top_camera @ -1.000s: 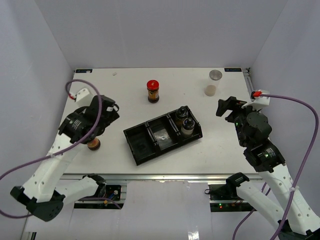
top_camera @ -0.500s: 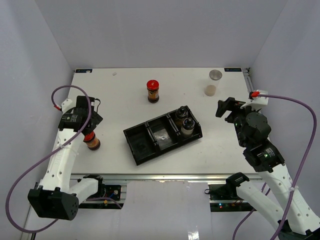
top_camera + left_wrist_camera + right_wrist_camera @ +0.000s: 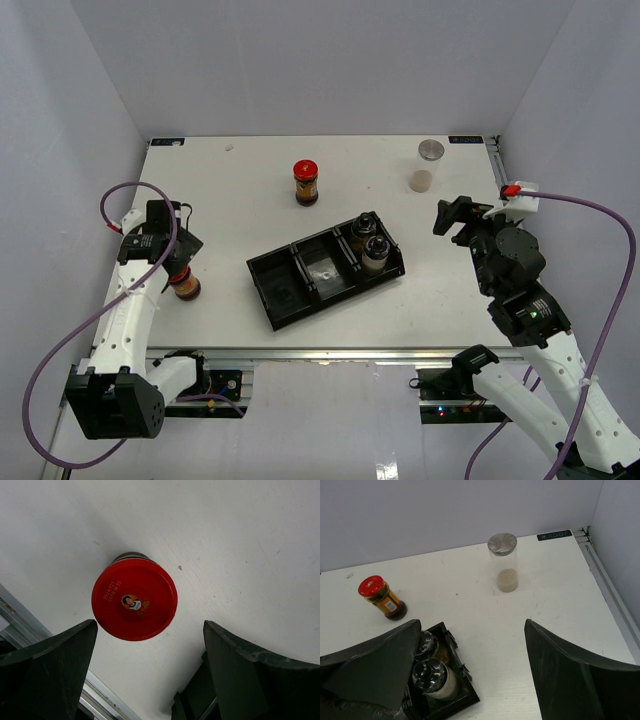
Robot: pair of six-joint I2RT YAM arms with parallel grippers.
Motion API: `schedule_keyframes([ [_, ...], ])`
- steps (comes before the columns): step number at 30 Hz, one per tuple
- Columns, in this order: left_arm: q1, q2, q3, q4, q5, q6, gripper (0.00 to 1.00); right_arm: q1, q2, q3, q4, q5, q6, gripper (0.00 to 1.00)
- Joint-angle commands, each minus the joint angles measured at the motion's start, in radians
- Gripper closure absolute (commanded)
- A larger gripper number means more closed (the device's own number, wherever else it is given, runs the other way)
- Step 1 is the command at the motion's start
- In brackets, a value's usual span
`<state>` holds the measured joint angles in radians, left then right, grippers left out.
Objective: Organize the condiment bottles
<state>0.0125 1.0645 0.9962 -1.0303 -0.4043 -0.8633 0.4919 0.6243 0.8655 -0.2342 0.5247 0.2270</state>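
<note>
Five condiment containers are in view.

1. The first red-lidded jar (image 3: 184, 284) stands upright on the white worktop (image 3: 230, 200) at the lower left of the top view, well apart from the other containers. Its contents are dark brown. In the left wrist view the round red lid, with a small printed emblem at its centre, appears between the two dark fingers and slightly above them in the frame.
2. The left claw (image 3: 150, 675) hangs directly above this jar. It is released, with the jaws spread wider than the lid, and neither finger touches the jar.
3. The second red-lidded jar (image 3: 306, 182) stands upright at the upper centre of the top view, apart from the tray.
4. The silver-lidded jar (image 3: 427, 166) stands upright at the upper right, near the rear corner of the worktop. A cream layer lies at the bottom of the clear body.
5. The two black-capped shakers (image 3: 371, 240) stand upright, one just beside the other, in the right-hand compartment of the black three-compartment tray (image 3: 283, 292). The tray lies at an angle at the centre of the worktop.
6. The right claw (image 3: 475, 680) is at the right of the top view, raised above the worktop. It is released, grasps nothing, and points toward the silver-lidded jar and the tray.
</note>
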Motion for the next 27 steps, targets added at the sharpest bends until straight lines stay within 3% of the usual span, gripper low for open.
schedule_keyframes([
  [1,0.031,-0.006,-0.025,0.015,-0.037,-0.03,0.02,-0.003,-0.012,-0.018,0.056,0.02,-0.02,0.1],
  [10,0.05,0.028,-0.084,0.077,-0.041,-0.028,0.03,-0.004,-0.009,-0.034,0.067,0.011,-0.018,0.1],
  [17,0.051,0.051,-0.137,0.129,-0.035,-0.026,0.15,-0.004,-0.01,-0.049,0.074,0.015,-0.02,0.1],
  [20,0.052,0.049,-0.145,0.139,-0.046,-0.023,0.28,-0.004,-0.012,-0.052,0.076,0.017,-0.021,0.1],
  [27,0.051,0.048,-0.152,0.15,-0.065,-0.007,0.87,-0.004,-0.02,-0.056,0.075,0.014,-0.02,0.1],
])
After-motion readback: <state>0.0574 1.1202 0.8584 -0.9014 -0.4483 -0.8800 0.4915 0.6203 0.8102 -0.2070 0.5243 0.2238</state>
